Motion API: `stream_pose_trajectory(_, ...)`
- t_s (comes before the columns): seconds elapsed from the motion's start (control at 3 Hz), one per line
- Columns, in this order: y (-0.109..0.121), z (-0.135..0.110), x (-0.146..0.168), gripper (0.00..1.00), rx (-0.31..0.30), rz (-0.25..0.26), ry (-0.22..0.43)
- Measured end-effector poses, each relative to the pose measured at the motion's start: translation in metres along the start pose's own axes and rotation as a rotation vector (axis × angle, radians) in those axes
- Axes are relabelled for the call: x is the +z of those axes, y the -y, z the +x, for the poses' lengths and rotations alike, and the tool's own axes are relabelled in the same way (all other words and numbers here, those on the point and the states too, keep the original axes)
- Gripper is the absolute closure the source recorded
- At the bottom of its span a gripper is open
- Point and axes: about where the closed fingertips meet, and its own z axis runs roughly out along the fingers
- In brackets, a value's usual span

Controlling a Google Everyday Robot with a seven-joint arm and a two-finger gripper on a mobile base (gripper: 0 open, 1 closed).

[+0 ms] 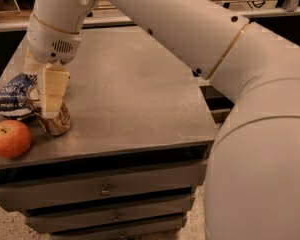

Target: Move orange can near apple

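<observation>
Camera view: end effector (49,112) open at the upright orange can (60,124) at the desk (140,99) front-left, near the apple (10,138), chip bag (11,95) behind. Risk: bumped by the fingers as they leave, the can topples, knocks the apple or rolls off the edge.

one orange can (58,124), one apple (10,138), one bag (11,97)

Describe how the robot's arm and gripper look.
The arm is smooth, white and tubular, with thin gold bands at its joints and small dark holes. The gripper, at the left edge of the table on the orange can, has a round white wrist with a dotted vent and blocky cream fingers.
</observation>
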Motion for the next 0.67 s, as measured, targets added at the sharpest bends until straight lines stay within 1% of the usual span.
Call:
stream_pose_trajectory(0.33,0.000,0.000,0.000,0.00,0.000,0.000,0.000)
stream_pose_trajectory(0.67,-0.014,0.015,-0.013,0.00,0.046,0.010,0.003)
